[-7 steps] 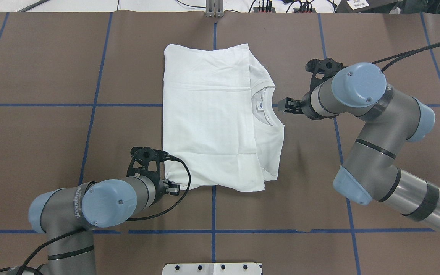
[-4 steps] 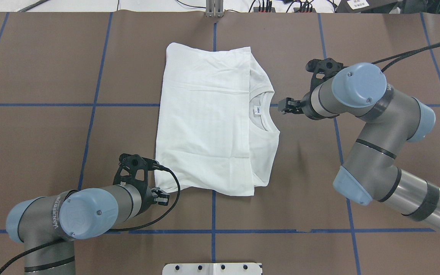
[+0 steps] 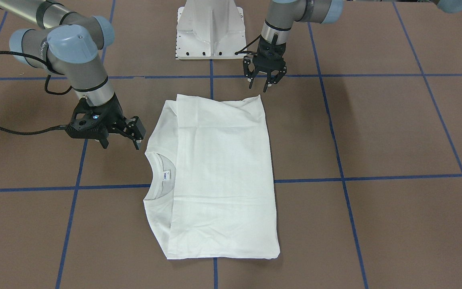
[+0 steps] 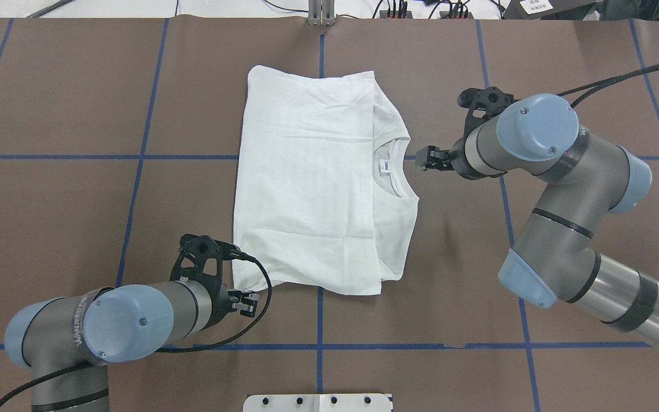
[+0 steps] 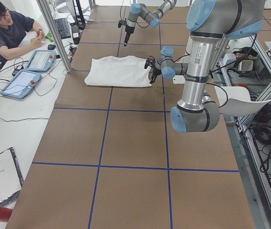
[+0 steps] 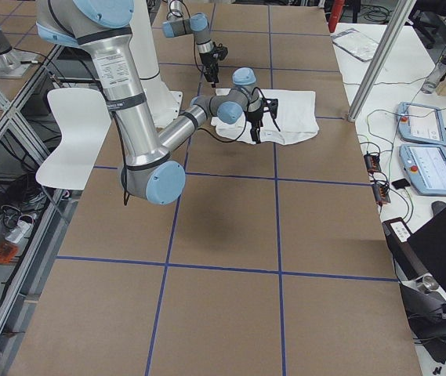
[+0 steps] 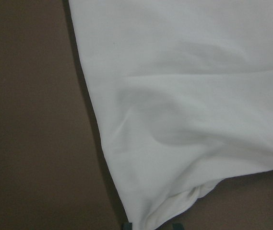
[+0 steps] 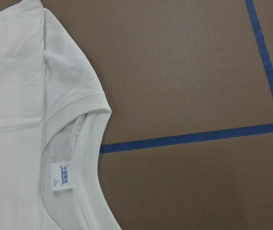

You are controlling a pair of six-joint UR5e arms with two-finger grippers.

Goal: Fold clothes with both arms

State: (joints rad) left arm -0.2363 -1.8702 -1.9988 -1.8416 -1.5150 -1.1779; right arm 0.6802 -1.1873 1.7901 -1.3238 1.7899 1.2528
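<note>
The white T-shirt (image 4: 306, 183) lies folded flat on the brown table, plain side up, so the printed text is hidden. Its collar and label (image 4: 385, 166) point toward the right arm. It also shows in the front view (image 3: 219, 176). My left gripper (image 4: 242, 302) is open and empty, low over the table just off the shirt's near-left corner (image 3: 255, 98), jaws spread in the front view (image 3: 260, 85). The left wrist view shows that corner (image 7: 146, 215) between the fingertips. My right gripper (image 3: 120, 140) is open and empty beside the collar, also seen from overhead (image 4: 429, 158).
The brown table cover (image 4: 78, 200) has blue tape lines. The white pedestal base (image 3: 211, 28) stands at the robot's edge. An operator (image 5: 6, 28) sits by tablets past the far side. Bare table lies on both sides of the shirt.
The left gripper pulled the shirt's near corner toward the robot's left, sliding the shirt over, then drew back a little. The shirt now lies still. The right arm has not moved.
</note>
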